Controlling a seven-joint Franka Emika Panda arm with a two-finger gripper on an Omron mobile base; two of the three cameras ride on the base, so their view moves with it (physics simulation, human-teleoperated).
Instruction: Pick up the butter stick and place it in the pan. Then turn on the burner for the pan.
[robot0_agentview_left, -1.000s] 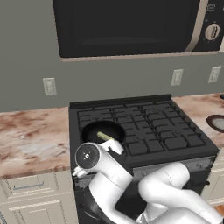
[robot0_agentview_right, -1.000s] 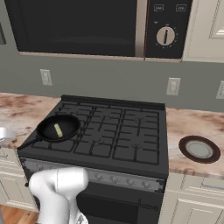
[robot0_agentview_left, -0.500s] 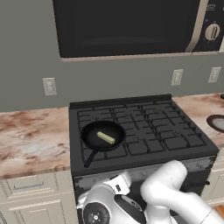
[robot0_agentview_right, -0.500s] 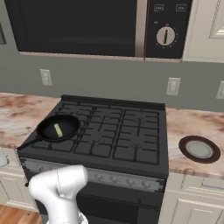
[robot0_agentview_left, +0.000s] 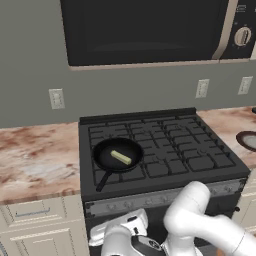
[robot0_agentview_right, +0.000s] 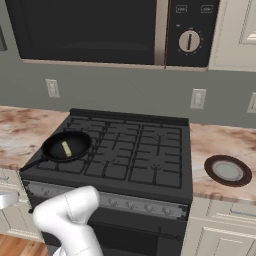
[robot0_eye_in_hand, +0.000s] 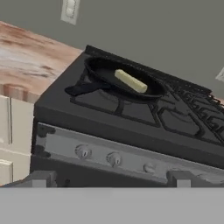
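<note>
Butter stick: the butter stick (robot0_agentview_left: 120, 158) (robot0_agentview_right: 66, 149) (robot0_eye_in_hand: 130, 81) lies flat inside the pan, near its middle, touching the pan floor; in the left base view it runs from about 10 o'clock to 4 o'clock.
Pan: the pan (robot0_agentview_left: 106, 156) (robot0_agentview_right: 75, 143) (robot0_eye_in_hand: 105, 72) sits on the front left burner (robot0_agentview_left: 131, 173) (robot0_agentview_right: 59, 162) (robot0_eye_in_hand: 118, 107) of the stove (robot0_agentview_left: 200, 172) (robot0_agentview_right: 150, 155) (robot0_eye_in_hand: 61, 118); in the left base view its long handle points toward 7 o'clock, out to the stove's front edge.
Pincer: the pincer (robot0_eye_in_hand: 109, 179) is low in front of the stove, below the level of the cooktop; its two finger tips (robot0_eye_in_hand: 41, 178) stand wide apart and nothing is between them.
Knobs: a row of round knobs (robot0_eye_in_hand: 114, 159) (robot0_agentview_right: 116, 203) runs along the grey front panel of the stove, at 12 o'clock from the pincer in the hand view, apart from it.
Arm: the white arm (robot0_agentview_left: 200, 220) (robot0_agentview_right: 70, 220) bends down in front of the oven door.
Counter: the marbled counter (robot0_agentview_left: 35, 160) (robot0_agentview_right: 15, 130) (robot0_eye_in_hand: 26, 57) lies at either side of the stove.
Dish: a round dish (robot0_agentview_right: 228, 170) with a dark rim rests on the counter at 3 o'clock from the stove in the right base view, well apart from the pan.
Microwave: a dark microwave (robot0_agentview_left: 150, 30) (robot0_agentview_right: 100, 27) hangs above the stove, at 12 o'clock.
Outlets: wall outlets (robot0_agentview_left: 56, 98) (robot0_agentview_right: 198, 98) sit on the grey wall behind.
</note>
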